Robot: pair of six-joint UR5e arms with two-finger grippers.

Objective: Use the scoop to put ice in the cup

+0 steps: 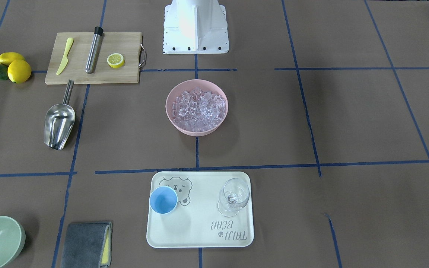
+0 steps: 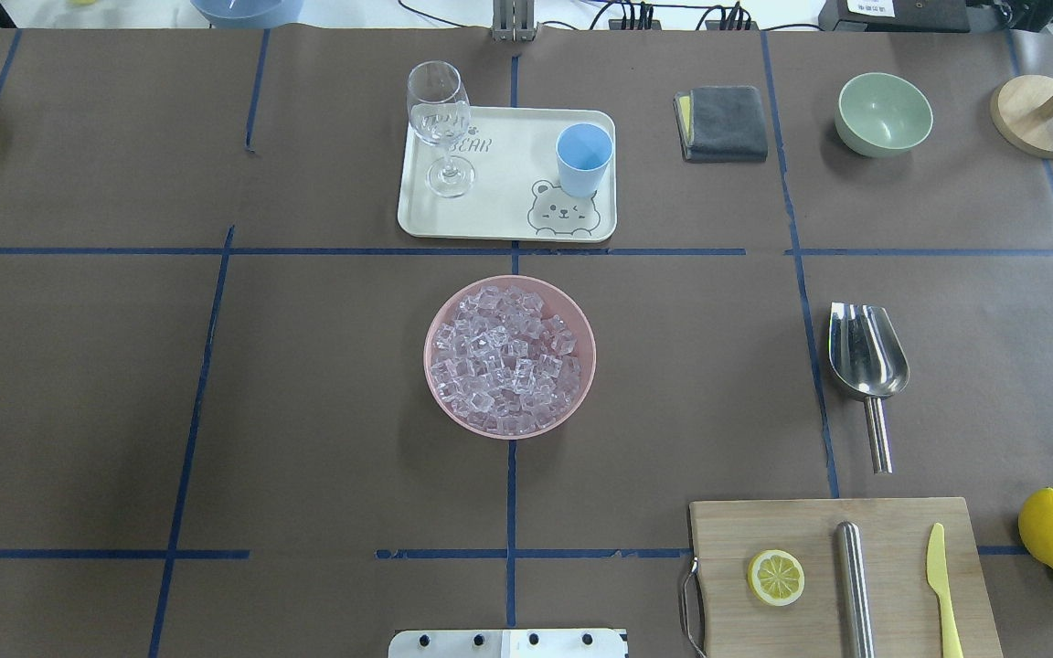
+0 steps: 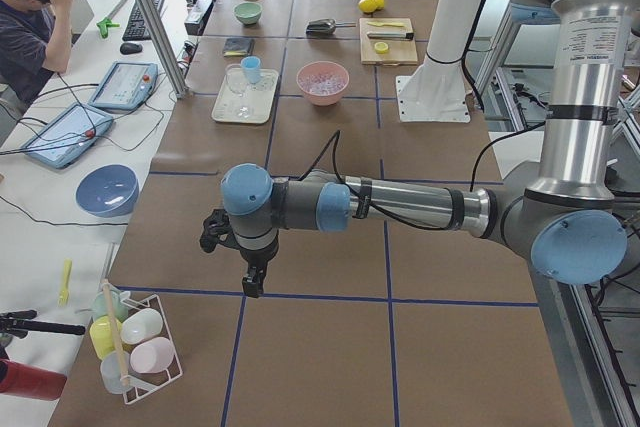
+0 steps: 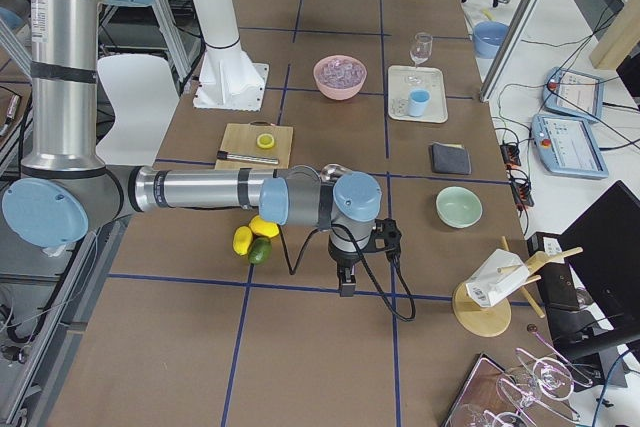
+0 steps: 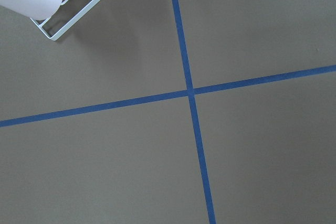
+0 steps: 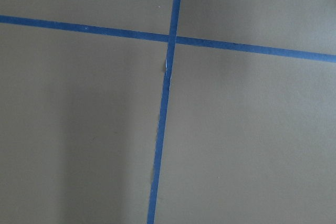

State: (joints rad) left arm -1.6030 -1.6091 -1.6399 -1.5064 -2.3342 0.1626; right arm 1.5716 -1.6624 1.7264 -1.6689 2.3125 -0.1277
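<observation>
Overhead exterior: scoop (image 2: 866, 352) flat, handle thin; I judge slip likely at pickup. cup (image 2: 583, 157) small, so ice (image 2: 508, 361) may spill. Fingers of left gripper (image 3: 251, 280) and right gripper (image 4: 346, 284): cannot tell.

Tray (image 1: 199, 232) w/ wine glass (image 1: 233, 197); lemons (image 1: 19, 70).

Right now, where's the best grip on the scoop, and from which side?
Probably the handle, from straight above, jaws across its width. The scoop lies flat, open side up, with its thin straight handle pointing toward the robot; the wide trough looks too broad to pinch.
</observation>
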